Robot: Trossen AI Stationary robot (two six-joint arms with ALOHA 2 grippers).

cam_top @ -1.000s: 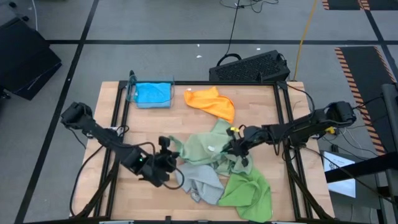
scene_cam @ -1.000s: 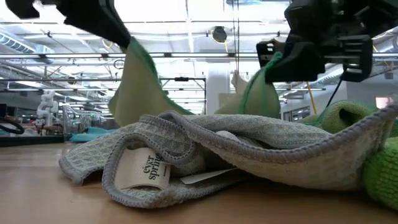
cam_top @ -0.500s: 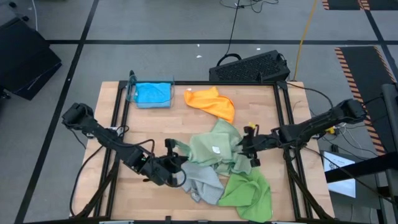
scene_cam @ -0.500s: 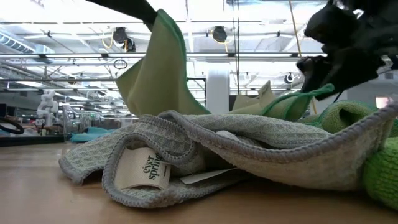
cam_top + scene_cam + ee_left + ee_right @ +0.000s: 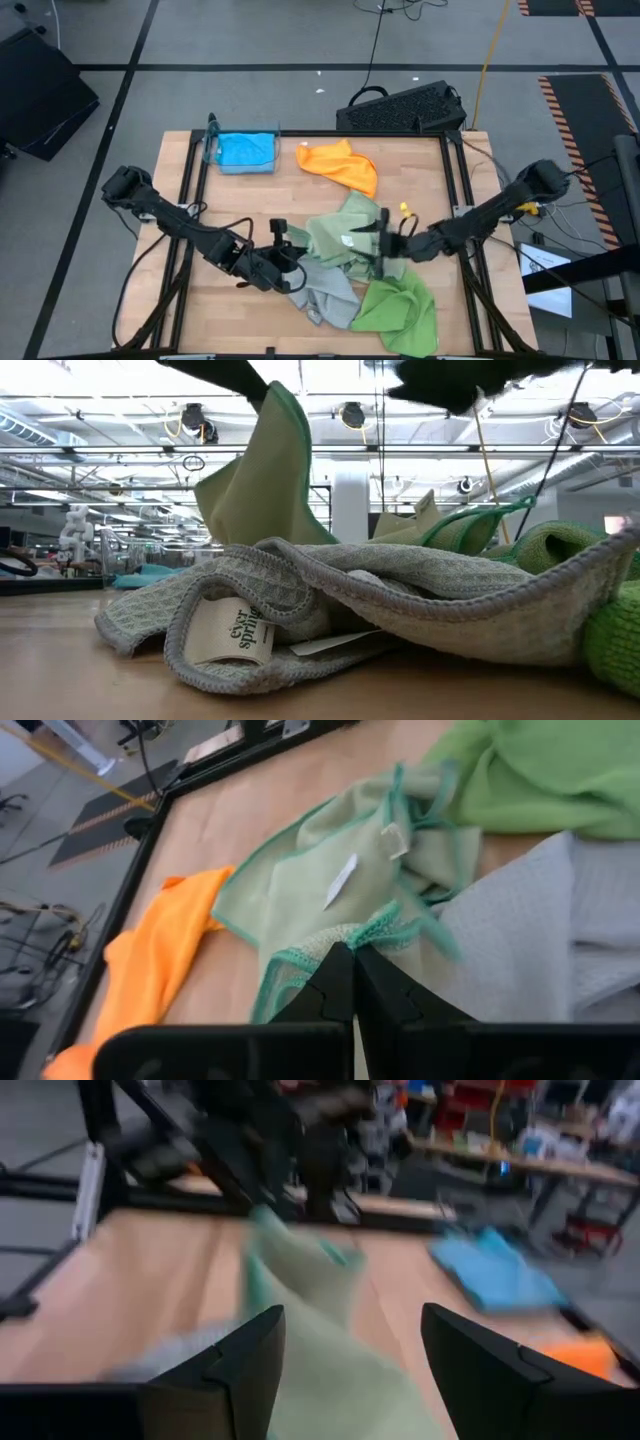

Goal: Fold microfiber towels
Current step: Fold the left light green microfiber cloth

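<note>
Since a second ago my right claw [image 5: 383,243] has let go of the sage green towel [image 5: 338,237] and its fingers [image 5: 478,1363] now stand spread with nothing between them; that corner of the cloth has dropped back onto the pile. My left claw [image 5: 290,259] has slid a little toward the middle of the table [image 5: 420,170] and is pressed tight on the teal-edged corner of the same towel, holding it up so the cloth stands like a sail in the low view. Just past my left fingertips [image 5: 345,982] lies the rest of that towel with its white tag showing. The light grey towel [image 5: 325,290] sits right beside and under my left claw, touching the sage one. Next to my right claw, on the near side, the bright green towel [image 5: 400,305] lies bunched. Farther out ahead of both claws rests the orange towel [image 5: 342,164], and well beyond my left claw the bright blue towel [image 5: 246,150] lies near the far corner. A second sage cloth may be tucked in the pile, though I cannot separate it
</note>
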